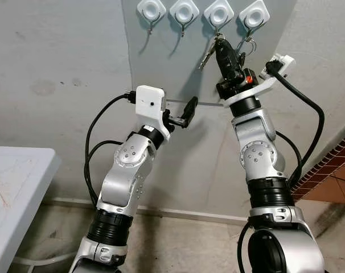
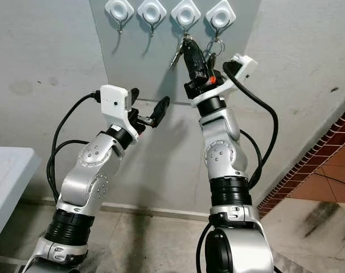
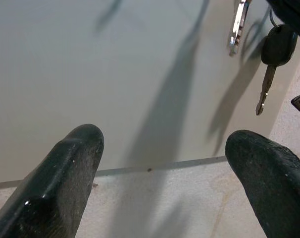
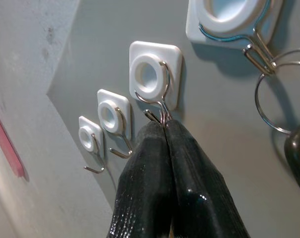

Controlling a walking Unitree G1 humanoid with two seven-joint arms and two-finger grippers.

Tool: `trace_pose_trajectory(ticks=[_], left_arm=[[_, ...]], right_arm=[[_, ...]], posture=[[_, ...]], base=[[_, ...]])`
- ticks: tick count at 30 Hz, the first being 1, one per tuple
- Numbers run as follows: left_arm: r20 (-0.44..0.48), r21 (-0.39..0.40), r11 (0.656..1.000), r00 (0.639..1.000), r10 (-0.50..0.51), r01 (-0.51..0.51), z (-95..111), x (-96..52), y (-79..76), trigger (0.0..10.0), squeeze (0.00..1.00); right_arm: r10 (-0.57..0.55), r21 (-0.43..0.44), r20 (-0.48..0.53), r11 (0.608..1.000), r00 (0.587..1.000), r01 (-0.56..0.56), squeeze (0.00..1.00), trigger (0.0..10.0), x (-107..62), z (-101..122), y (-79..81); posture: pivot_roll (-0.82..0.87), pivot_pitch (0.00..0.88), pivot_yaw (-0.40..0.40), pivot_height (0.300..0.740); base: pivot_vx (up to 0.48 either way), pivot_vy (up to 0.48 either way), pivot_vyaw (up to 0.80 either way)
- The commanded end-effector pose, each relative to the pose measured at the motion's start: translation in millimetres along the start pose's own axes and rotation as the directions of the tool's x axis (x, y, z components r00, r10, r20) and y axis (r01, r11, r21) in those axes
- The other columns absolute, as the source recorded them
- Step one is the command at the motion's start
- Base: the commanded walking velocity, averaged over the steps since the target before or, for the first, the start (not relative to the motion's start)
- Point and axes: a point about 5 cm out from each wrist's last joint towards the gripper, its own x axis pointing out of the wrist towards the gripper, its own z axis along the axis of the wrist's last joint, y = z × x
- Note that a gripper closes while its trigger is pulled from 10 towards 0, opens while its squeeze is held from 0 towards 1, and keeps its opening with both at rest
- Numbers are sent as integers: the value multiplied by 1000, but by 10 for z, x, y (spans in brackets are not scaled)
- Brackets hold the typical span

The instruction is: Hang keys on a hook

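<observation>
Reaching right end effector (image 1: 220, 45) at hook (image 1: 217, 25)

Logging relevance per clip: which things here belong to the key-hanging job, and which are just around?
Part of the job:
- keys, dangling below the hooks
- third hook, where the right gripper is pressed shut
- fourth hook, with a key ring on it
- grey panel

Just around:
- two bare hooks
- left gripper, open, idle
- white table

Two silver arms (image 1: 127, 176) with black joint bands; white camera boxes (image 1: 150, 104) at the wrists; looping black cables (image 1: 309, 122); long glossy black fingers (image 4: 189, 183).
</observation>
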Motion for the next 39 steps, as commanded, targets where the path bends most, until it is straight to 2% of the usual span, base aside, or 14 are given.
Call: trace_pose_trajectory(ticks=[1, 5, 6, 15, 17, 23, 31, 38, 39], left_arm=[[17, 13, 1000, 1000, -14, 14, 65, 24, -32, 10000, 0], [16, 13, 1000, 1000, -11, 11, 61, 21, -33, 10000, 0], [15, 13, 1000, 1000, -10, 10, 59, 20, -33, 10000, 0], [17, 3, 1000, 1000, 4, -4, 46, 2, -40, 10000, 0], [14, -3, 1000, 1000, 18, -18, 22, -13, -36, 10000, 0], [9, -13, 998, 998, 59, -59, -21, -42, 5, 10000, 0], [-14, -38, 985, 985, 171, -171, -138, -129, 210, 10000, 0], [-65, -54, 954, 954, 292, -295, -360, -325, 484, 10000, 0], [-68, -57, 950, 950, 304, -308, -380, -347, 510, 10000, 0]], right_arm=[[-22, 0, 7, 1000, 1000, 22, 0, 10000, -36, 21, -30], [-24, -4, -7, 1000, 1000, 24, 0, 10000, -51, -4, -31], [-23, -12, -11, 1000, 1000, 23, 1000, 10000, -56, -12, -31], [-28, -65, -50, 998, 998, 25, 1000, 10000, -159, -75, -57], [-58, -132, -63, 990, 996, 50, 1000, 10000, -235, -75, -104], [-105, -223, -76, 971, 992, 86, 1000, 10000, -373, -78, -172], [-239, -337, -118, 923, 964, 188, 1000, 10000, -767, -93, -367], [-455, -471, -128, 810, 881, 350, 1000, 10000, -1260, -86, -640], [-469, -475, -133, 804, 873, 359, 1000, 10000, -1311, -91, -658]], posture=[[-25, 77, -37, 740], [-24, 75, -38, 740], [-24, 75, -38, 740], [-24, 65, -39, 740], [-25, 61, -40, 740], [-30, 54, -36, 740], [-44, 46, -22, 740], [-58, 38, -4, 740], [-59, 36, -1, 740]], base=[[0, 0, 0], [0, 0, 0], [0, 0, 0], [0, 0, 0], [0, 0, 0], [0, 0, 0], [0, 0, 0], [0, 0, 0], [0, 0, 0]])
